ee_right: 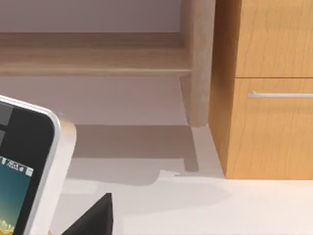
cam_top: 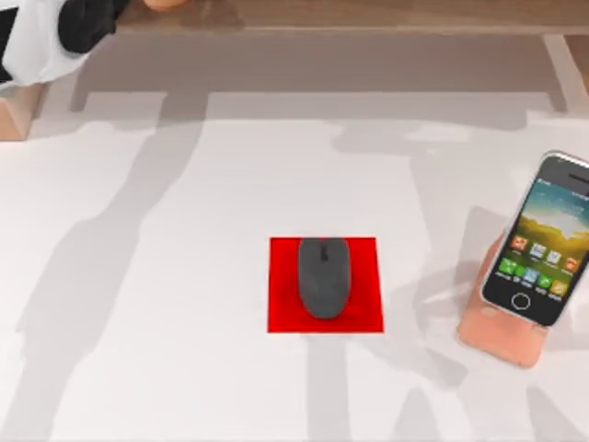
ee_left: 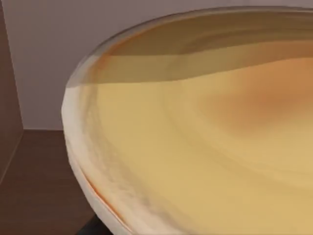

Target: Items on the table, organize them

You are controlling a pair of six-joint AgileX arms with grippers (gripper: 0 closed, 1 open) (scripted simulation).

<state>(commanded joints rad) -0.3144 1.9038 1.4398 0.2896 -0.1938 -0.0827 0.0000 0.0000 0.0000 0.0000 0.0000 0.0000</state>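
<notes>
Counter (cam_top: 166, 368): white, broad, streaked with arm shadows.

Mouse (cam_top: 324, 276): dark grey, oval, lying flat at the middle of the red mat (cam_top: 281, 313), near the counter's centre. It sits wholly within the mat, long axis running front to back.

Smartphone (cam_top: 545, 238): black, screen lit with coloured icons, leaning tilted on the peach-pink stand (cam_top: 497, 336) at the counter's right side, well apart from the mouse. The right wrist view catches its pale-edged corner (ee_right: 29, 161) close up, with the wooden shelf unit (ee_right: 264, 88) behind, drawer handle visible.

Paper cup (ee_left: 195, 147): seen very close in the left wrist view, pale rim and yellowish top, against a brown shelf board and a plain wall. In the top view a small tan-orange sliver (cam_top: 166, 4) shows at the upper edge on the shelf, likely the same cup.

Left arm (cam_top: 64, 28): white and black, at the top view's upper left corner, over the shelf. Left claw: cannot tell whether spread or pinching.

Right claw: a dark finger tip (ee_right: 95, 218) shows beside the phone. Cannot tell its state.
</notes>
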